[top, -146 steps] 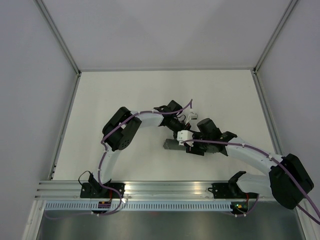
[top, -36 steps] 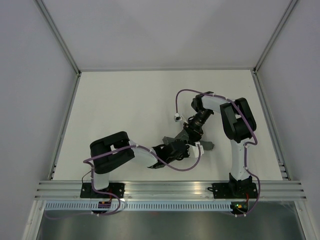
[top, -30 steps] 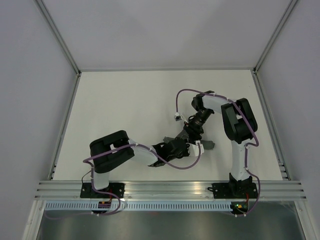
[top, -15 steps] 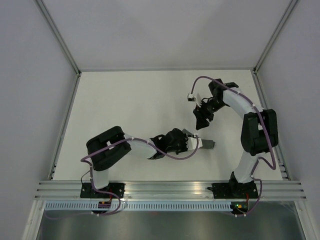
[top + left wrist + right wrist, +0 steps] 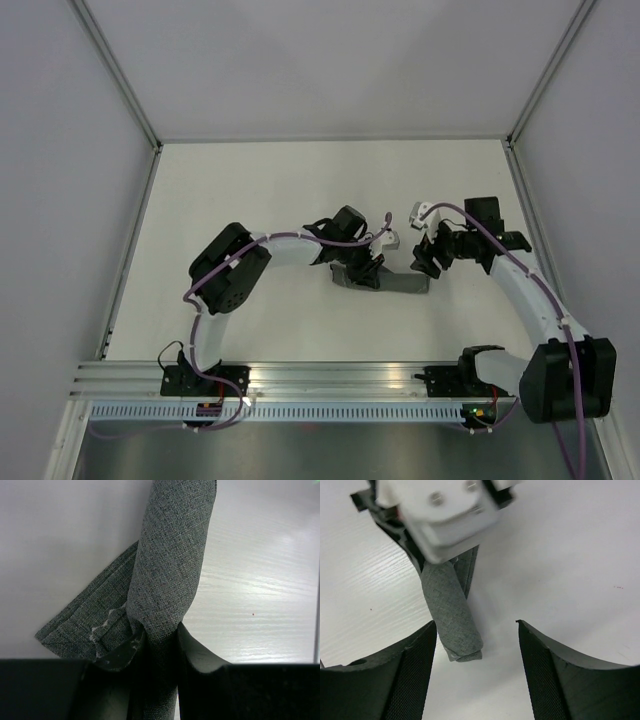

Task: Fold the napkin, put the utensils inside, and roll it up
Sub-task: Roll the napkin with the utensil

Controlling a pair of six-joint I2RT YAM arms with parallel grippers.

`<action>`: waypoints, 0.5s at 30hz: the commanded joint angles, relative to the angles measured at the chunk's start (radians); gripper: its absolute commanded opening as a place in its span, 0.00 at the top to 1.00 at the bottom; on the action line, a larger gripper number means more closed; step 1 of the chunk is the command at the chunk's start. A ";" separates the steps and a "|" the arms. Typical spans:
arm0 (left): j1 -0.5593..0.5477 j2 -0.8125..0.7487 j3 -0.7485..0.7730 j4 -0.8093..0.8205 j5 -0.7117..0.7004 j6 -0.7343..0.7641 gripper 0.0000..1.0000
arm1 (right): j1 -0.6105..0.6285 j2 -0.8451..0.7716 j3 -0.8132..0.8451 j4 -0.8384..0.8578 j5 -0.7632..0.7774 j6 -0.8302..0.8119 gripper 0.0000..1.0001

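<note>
White bench [image 5: 250, 200] fills my overhead view, with pale panels [image 5: 60, 200] around it. Near the middle the napkin [image 5: 398, 284] lies rolled into a dark grey tube running left to right, a loose flap beside the gripped end. My left gripper [image 5: 366, 270] pinches the roll towards its left end. My right gripper [image 5: 424, 262] hovers by its right end, fingers spread.

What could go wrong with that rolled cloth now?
The left gripper pinches the napkin at one spot only, and a loose flap sticks out beside the roll, so it might unroll once released. The right gripper hangs open close to the roll's free end and to the left gripper; closing in, the two could bump.
</note>
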 commanded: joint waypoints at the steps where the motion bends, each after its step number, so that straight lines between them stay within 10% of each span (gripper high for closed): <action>1: 0.022 0.106 0.060 -0.239 0.161 -0.044 0.79 | 0.061 -0.084 -0.116 0.174 0.049 -0.044 0.28; 15: 0.075 0.282 0.312 -0.455 0.306 -0.060 0.76 | 0.482 -0.003 -0.310 0.412 0.410 -0.011 0.29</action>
